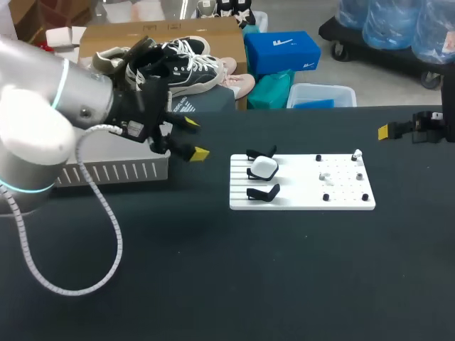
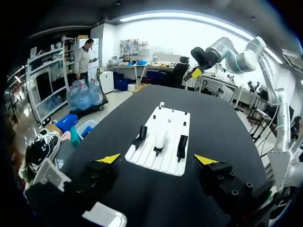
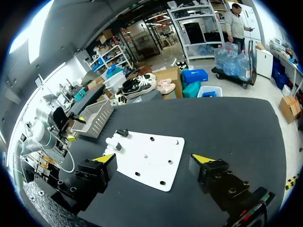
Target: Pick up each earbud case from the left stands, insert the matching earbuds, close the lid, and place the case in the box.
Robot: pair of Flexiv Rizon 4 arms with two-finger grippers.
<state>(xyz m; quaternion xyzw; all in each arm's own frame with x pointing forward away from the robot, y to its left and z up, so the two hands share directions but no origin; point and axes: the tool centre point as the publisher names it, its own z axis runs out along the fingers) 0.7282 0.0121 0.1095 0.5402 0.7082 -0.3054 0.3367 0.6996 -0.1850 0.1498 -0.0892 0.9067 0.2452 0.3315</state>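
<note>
A white board point(image 1: 302, 192) lies mid-table. Three black stands run down its left end, and the middle one holds a white earbud case point(image 1: 264, 168); the top stand point(image 1: 261, 153) and bottom stand point(image 1: 263, 192) are bare. Small white earbuds point(image 1: 325, 175) sit among black pegs on the board's right half. My left gripper point(image 1: 195, 138) hovers open left of the board, holding nothing. From the left wrist view, the case point(image 2: 161, 138) stands ahead of the gripper point(image 2: 157, 159). My right gripper point(image 1: 387, 131) is open, far right of the board point(image 3: 151, 153).
A white slatted box point(image 1: 114, 170) stands at the table's left, partly behind my left arm; it also shows beyond the board as the box point(image 3: 94, 118) in the right wrist view. A white cable point(image 1: 106, 234) loops from the left arm over the table's front left.
</note>
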